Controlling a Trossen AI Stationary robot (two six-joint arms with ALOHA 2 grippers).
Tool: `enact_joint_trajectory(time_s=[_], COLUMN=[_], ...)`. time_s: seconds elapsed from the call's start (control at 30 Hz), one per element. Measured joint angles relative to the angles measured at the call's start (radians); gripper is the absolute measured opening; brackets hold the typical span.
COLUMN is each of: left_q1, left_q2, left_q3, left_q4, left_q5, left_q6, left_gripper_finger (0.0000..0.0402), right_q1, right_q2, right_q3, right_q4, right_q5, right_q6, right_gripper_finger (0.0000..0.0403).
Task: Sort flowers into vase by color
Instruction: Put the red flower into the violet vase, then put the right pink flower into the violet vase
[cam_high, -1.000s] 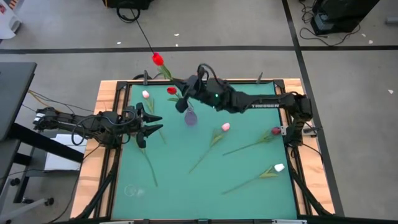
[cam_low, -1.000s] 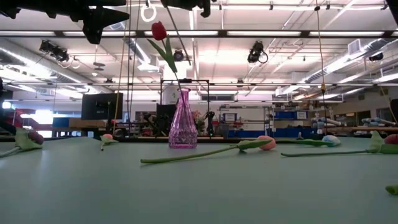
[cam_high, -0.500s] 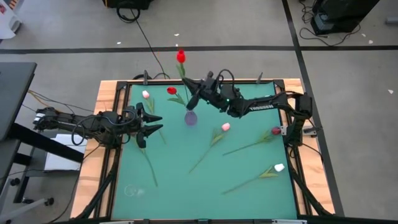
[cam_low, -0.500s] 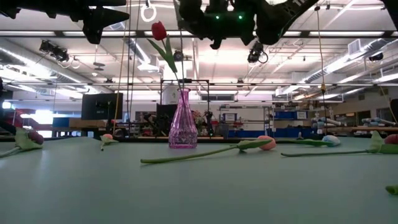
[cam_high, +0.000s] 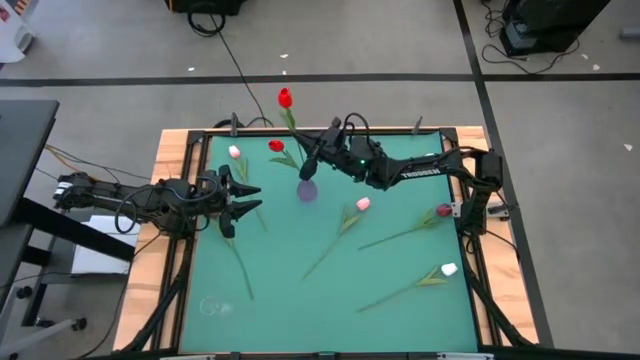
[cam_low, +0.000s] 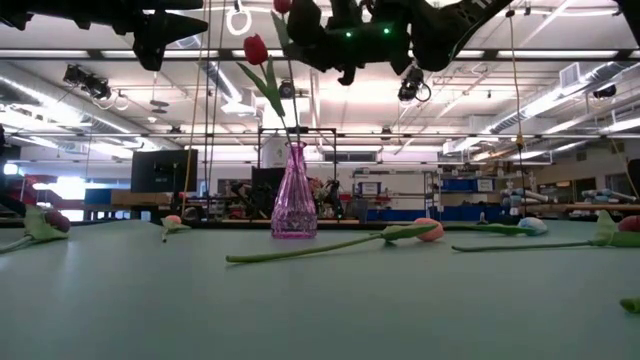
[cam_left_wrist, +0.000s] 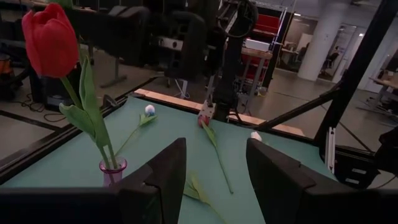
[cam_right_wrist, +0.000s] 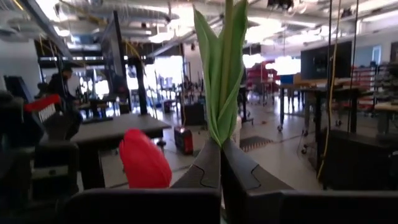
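A pink glass vase (cam_high: 307, 190) stands on the green table toward its far edge, also in the low view (cam_low: 294, 195). One red tulip (cam_low: 256, 48) stands in it by its stem. My right gripper (cam_high: 311, 160) hovers just above the vase, shut on a second red tulip (cam_high: 285, 97). That tulip's head pokes in at the top of the low view (cam_low: 283, 5). My left gripper (cam_high: 252, 198) waits open at the table's left side, touching nothing. Pink (cam_high: 362, 204), dark red (cam_high: 443, 211) and white (cam_high: 449, 269) tulips lie flat on the table. My right gripper pinches the second red tulip between its two fingers at the leafy part of the stem (cam_right_wrist: 221, 127). The stem and leaves rise above the fingers and the flower is lifted clear of the table. The stem's lower part reaches down to the vase's mouth.
A pale-headed tulip (cam_high: 234, 152) lies near the far left corner, and a bare green stem (cam_high: 241, 265) lies near my left gripper. A raised wooden frame (cam_high: 160, 200) rims the table. The near middle of the mat is bare.
My right gripper has come down over the vase and shifted slightly toward the table's right. The held tulip has swung from leaning left to more upright, its head now nearer above the vase. The left arm has kept still.
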Motion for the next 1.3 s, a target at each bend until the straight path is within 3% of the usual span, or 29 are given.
enact_joint_trajectory(time_s=[0.1, 0.4, 0.57, 0.8, 1.0, 1.17, 1.3], left_q1=[0.0, 0.0, 0.0, 0.0, 0.0, 0.0, 0.0], left_q2=[0.0, 0.0, 0.0, 0.0, 0.0, 0.0, 0.0], left_q3=[0.0, 0.0, 0.0, 0.0, 0.0, 0.0, 0.0], left_q4=[0.0, 0.0, -0.001, 0.0, 0.0, 0.0, 0.0], left_q5=[0.0, 0.0, 0.0, 0.0, 0.0, 0.0, 0.0], left_q6=[0.0, 0.0, 0.0, 0.0, 0.0, 0.0, 0.0], left_gripper_finger=[0.0173, 0.0173, 0.0173, 0.0173, 0.0173, 0.0173, 0.0173], right_q1=[0.001, 0.017, 0.054, 0.107, 0.114, 0.093, 0.081], right_q2=[0.0, -0.002, -0.076, -0.232, -0.352, -0.419, -0.439], right_q3=[0.0, 0.0, 0.0, 0.0, 0.0, 0.0, 0.0], right_q4=[-0.054, -0.124, -0.345, -0.554, -0.777, -1.055, -1.307], right_q5=[0.0, 0.007, 0.099, 0.268, 0.426, 0.447, 0.314], right_q6=[0.061, 0.128, 0.174, 0.202, 0.49, 0.76, 0.985], right_gripper_finger=[0.0039, 0.0181, 0.0235, 0.0247, 0.0246, 0.0246, 0.0246])
